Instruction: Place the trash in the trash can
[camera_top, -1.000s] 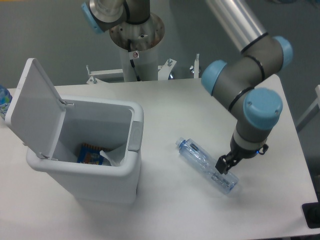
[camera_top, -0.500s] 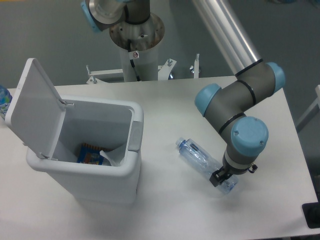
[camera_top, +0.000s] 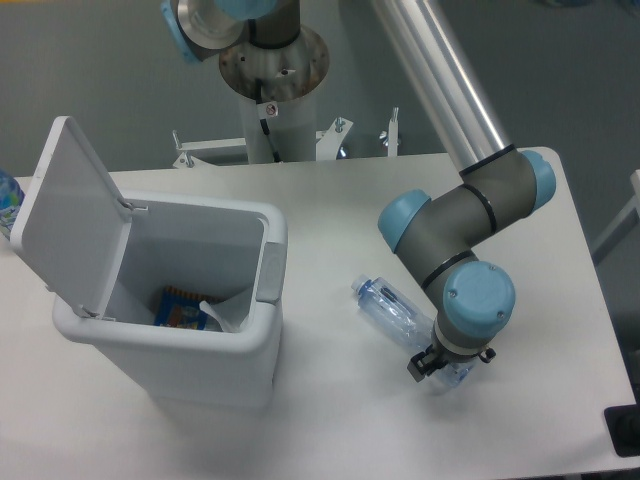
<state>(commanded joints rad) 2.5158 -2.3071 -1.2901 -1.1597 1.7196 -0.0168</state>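
My gripper (camera_top: 428, 366): low over the bottle's base end; jaw spacing and hold I cannot tell.
Bottle (camera_top: 392, 311): lying on the table (camera_top: 330, 210), right of my trash can (camera_top: 200, 345).
Trash can: lid open.

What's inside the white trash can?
The trash can has its lid up. At the bottom lie a colourful orange-and-blue wrapper and something whitish beside it. The front wall hides the rest of the bottom.
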